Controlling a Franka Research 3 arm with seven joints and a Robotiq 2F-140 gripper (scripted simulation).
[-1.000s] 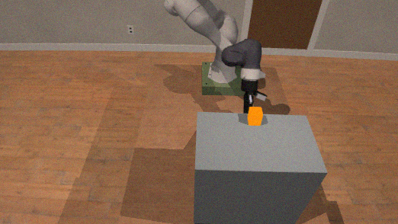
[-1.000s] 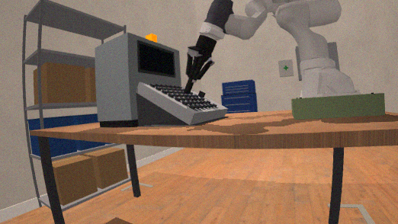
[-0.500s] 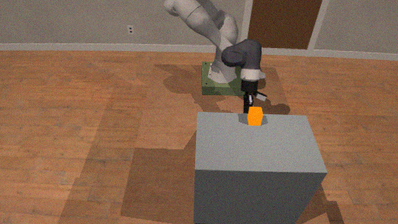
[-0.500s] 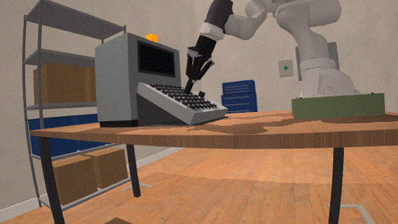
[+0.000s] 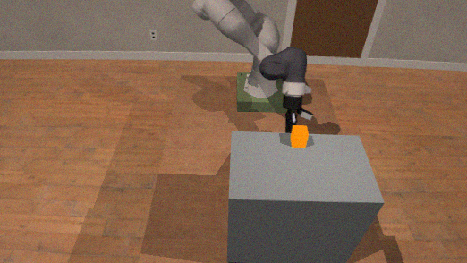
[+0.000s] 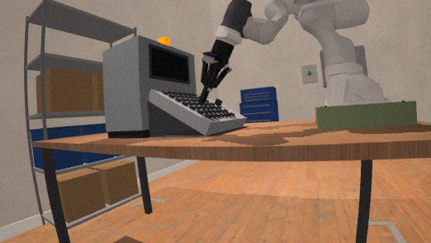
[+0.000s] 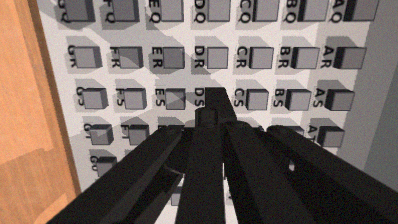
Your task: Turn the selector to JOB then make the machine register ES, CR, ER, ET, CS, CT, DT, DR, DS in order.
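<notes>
Pincer [image 5: 290,130] [image 6: 204,99] [image 7: 214,103] together, nothing clamped; it points down at the keyboard [image 6: 182,108] [image 7: 192,80] from the robot's side. In the wrist view its tip covers the spot just beside the DS label, hiding that key; whether it touches cannot be told. ES key [image 7: 175,99] and CS key [image 7: 257,99] flank the tip; DR key [image 7: 217,57] sits in the next row, between ER key [image 7: 173,57] and CR key [image 7: 261,57]. Dark fingers block most of the T row and what lies below it.

Keyboard slopes out from the grey machine [image 5: 304,167] [image 6: 125,84], on the wooden desk [image 6: 248,152]. Screen [image 6: 169,64] dark. Orange block [image 5: 299,136] [image 6: 163,40] on top of the machine, whose housing hides the keys from the top view. Arm's green base [image 5: 241,105] [image 6: 365,116] well apart from the keyboard. Behind: shelf unit [image 6: 44,83] with brown boxes [image 6: 68,91]; blue drawers [image 6: 259,105] past the keyboard.

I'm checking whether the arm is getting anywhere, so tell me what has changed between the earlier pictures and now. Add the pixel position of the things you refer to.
Nothing has visibly moved, and nothing was taken hold of or let go. The hand [image 5: 289,127] [image 6: 202,100] [image 7: 214,103] stays low over the keyboard [image 6: 177,108] [image 7: 192,80]; the orange block [image 5: 299,136] [image 6: 163,40] stays on the machine [image 5: 300,167] [image 6: 125,83]. A movement as small as a key press I cannot rule out.
</notes>
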